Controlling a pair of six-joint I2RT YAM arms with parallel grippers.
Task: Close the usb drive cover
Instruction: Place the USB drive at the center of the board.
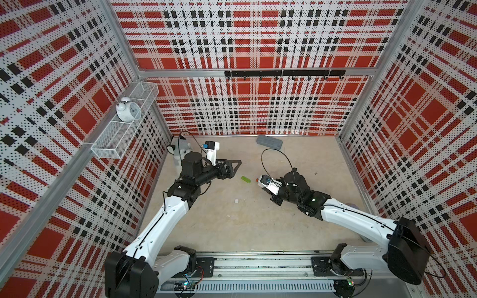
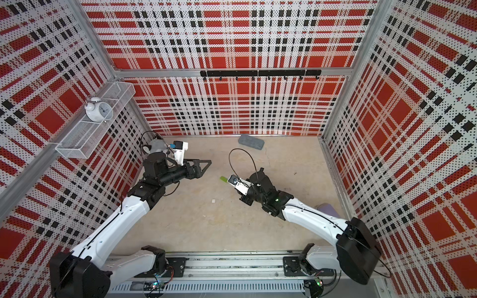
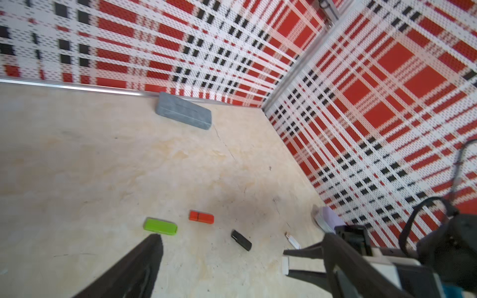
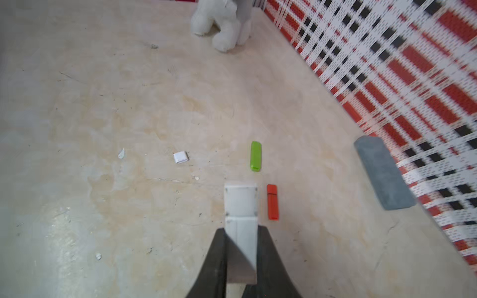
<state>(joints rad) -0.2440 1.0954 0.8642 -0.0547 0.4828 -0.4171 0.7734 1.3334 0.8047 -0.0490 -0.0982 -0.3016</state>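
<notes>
Several usb drives lie on the beige table. The green drive (image 1: 246, 179) (image 3: 160, 226) (image 4: 256, 156) looks capped, as does the red drive (image 3: 201, 217) (image 4: 272, 202). A black drive (image 3: 241, 240) and a white drive (image 3: 292, 240) with a bare metal tip lie near the right arm. A small white cap (image 1: 236, 200) (image 4: 180, 157) sits alone. My left gripper (image 1: 236, 165) (image 3: 240, 236) is open above the table, left of the green drive and holding nothing. My right gripper (image 4: 241, 231) (image 3: 286, 263) is shut on a flat white block (image 4: 241, 206) beside the red drive.
A grey case (image 1: 268, 142) (image 4: 382, 172) lies by the back wall. A plush toy (image 1: 180, 154) (image 4: 222, 23) stands in the back left corner. A purple object (image 2: 326, 207) sits by the right wall. A wire basket (image 1: 108, 144) on the left wall holds an alarm clock (image 1: 128, 111).
</notes>
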